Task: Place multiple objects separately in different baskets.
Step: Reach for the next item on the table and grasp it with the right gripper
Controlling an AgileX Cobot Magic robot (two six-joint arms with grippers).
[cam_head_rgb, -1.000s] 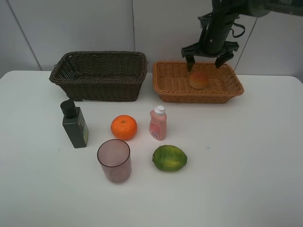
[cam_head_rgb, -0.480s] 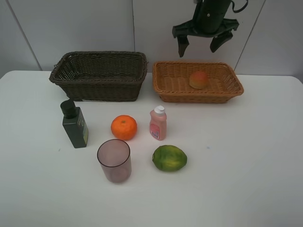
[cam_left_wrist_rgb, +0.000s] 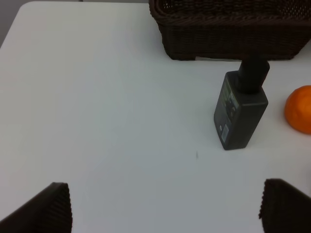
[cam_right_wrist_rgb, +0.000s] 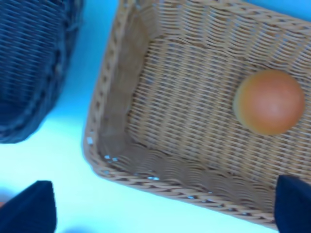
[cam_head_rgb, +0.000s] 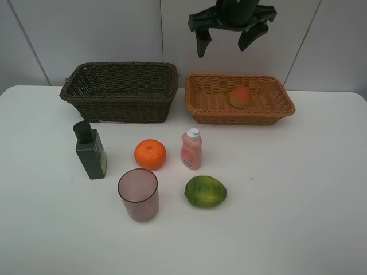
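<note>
The red-yellow fruit [cam_head_rgb: 241,95] lies in the light tan basket [cam_head_rgb: 202,97]; the right wrist view shows the fruit [cam_right_wrist_rgb: 269,101] in that basket [cam_right_wrist_rgb: 146,121] too. My right gripper [cam_head_rgb: 225,39] hangs open and empty high above the left part of the light tan basket. The dark brown basket [cam_head_rgb: 120,91] holds nothing visible. On the table stand the dark green bottle [cam_head_rgb: 90,150], orange [cam_head_rgb: 150,154], pink bottle [cam_head_rgb: 191,149], purplish cup [cam_head_rgb: 138,194] and green fruit [cam_head_rgb: 205,191]. My left gripper [cam_left_wrist_rgb: 165,206] is open, high over the table, short of the green bottle [cam_left_wrist_rgb: 241,111] and orange [cam_left_wrist_rgb: 300,109].
The white table [cam_head_rgb: 298,189] ends at a pale wall behind the baskets. The dark basket [cam_left_wrist_rgb: 228,29] stands beyond the green bottle in the left wrist view, and its corner [cam_right_wrist_rgb: 29,68] shows in the right wrist view.
My right gripper has risen from just over the fruit in the tan basket and moved left, staying open. The fruit stays in the basket.
</note>
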